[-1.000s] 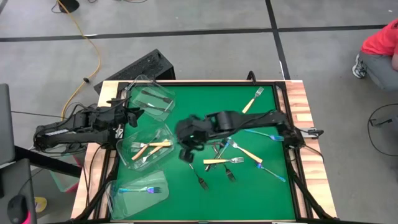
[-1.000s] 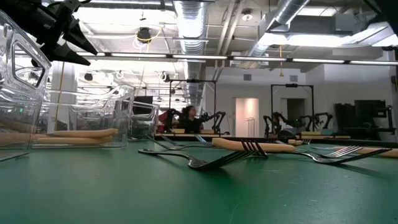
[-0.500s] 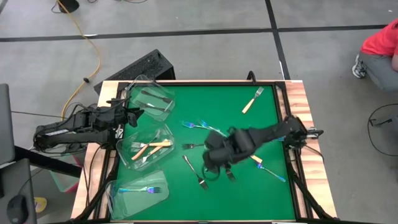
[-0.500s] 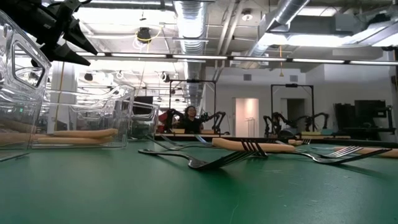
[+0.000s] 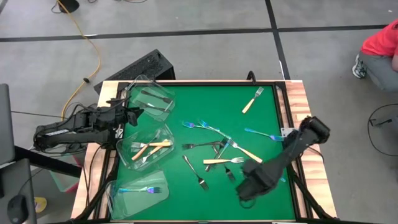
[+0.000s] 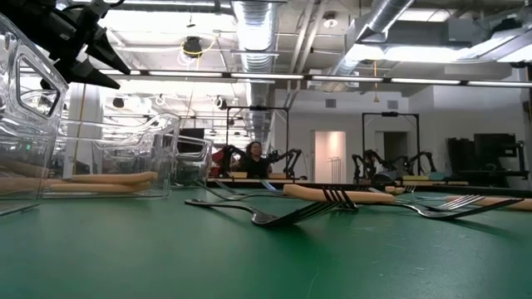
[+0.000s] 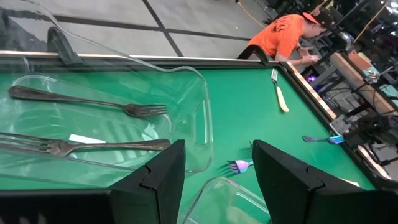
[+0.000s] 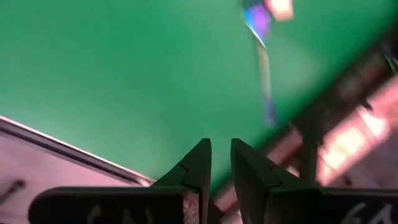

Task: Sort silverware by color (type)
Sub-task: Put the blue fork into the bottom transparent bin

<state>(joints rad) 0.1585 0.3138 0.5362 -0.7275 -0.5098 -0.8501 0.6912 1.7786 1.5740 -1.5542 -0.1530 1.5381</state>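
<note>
Loose forks lie flat in a heap [image 5: 217,152] at mid-table: dark metal, blue-purple and cream-handled ones. A cream-handled fork [image 5: 252,99] lies alone near the far edge. A blue fork [image 5: 264,134] lies toward the right. My right gripper [image 5: 244,190] hangs over bare green mat near the near right corner. Its fingers [image 8: 202,158] are almost together, with nothing between them. A blurred blue-purple fork [image 8: 264,68] lies ahead of it. My left gripper [image 5: 134,114] hovers open [image 7: 217,180] beside the far tub [image 5: 152,96], which holds dark forks [image 7: 87,102].
Three clear tubs stand along the left side. The far tub holds dark forks, the middle tub [image 5: 146,148] cream-handled ones, and the near tub [image 5: 140,190] a blue one. A wooden rim [image 5: 301,99] frames the green mat. A person in orange [image 7: 283,37] crouches beyond the far right corner.
My right gripper has swept quickly from beside the middle tub, across the heap of forks, toward the table's near right corner. The forks lie as they did before. My left arm has kept still.
</note>
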